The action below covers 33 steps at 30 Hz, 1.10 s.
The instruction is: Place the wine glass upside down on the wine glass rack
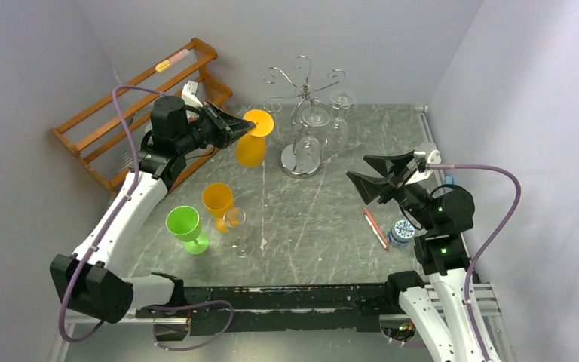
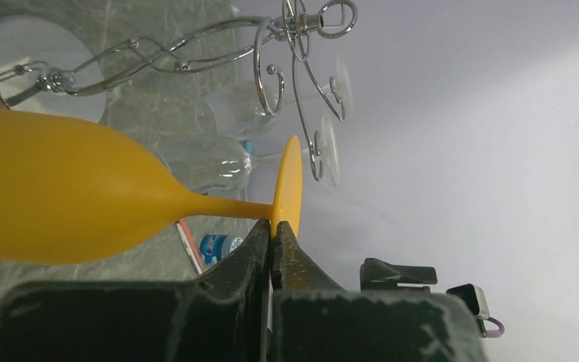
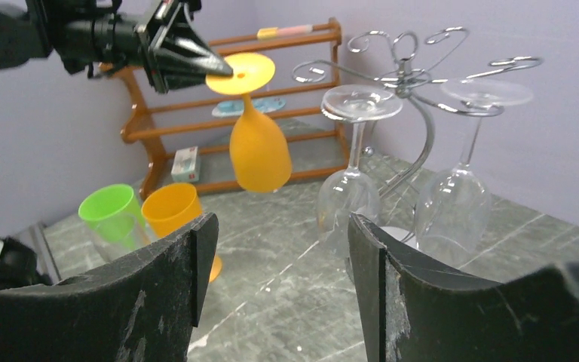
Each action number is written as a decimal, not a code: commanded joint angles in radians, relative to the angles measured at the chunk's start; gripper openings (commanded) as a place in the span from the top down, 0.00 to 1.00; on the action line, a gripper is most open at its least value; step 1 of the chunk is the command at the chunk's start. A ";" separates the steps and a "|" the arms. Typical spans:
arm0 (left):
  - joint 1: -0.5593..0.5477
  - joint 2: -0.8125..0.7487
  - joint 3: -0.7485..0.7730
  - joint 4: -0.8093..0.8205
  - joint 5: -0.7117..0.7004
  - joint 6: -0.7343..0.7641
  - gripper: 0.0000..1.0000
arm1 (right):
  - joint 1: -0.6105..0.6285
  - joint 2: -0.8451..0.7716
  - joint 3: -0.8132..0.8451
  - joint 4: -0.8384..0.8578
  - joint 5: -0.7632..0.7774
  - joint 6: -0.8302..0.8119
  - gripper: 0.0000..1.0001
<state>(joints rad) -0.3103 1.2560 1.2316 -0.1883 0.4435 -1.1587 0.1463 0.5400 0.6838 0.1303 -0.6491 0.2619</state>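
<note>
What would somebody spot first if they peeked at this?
The bright orange plastic wine glass, hanging upside down in the air, pinched by its foot in the left gripper, just left of the silver wire wine glass rack at the back. Clear wine glasses dangle upside down from its curly arms.

An orange wine glass (image 1: 251, 149), a silver wire rack (image 1: 302, 89), a green goblet (image 1: 183, 222), a grey white-veined table (image 1: 324, 219).

No legible text, apparently.
</note>
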 commanded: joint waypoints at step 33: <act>-0.084 0.320 0.281 0.194 0.019 -0.114 0.95 | 0.006 0.071 0.151 -0.185 0.310 0.168 0.27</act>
<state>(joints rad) -0.3901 1.5646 1.4765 -0.0563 0.4953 -1.2709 0.1463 0.6239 0.8268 -0.0372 -0.3504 0.4023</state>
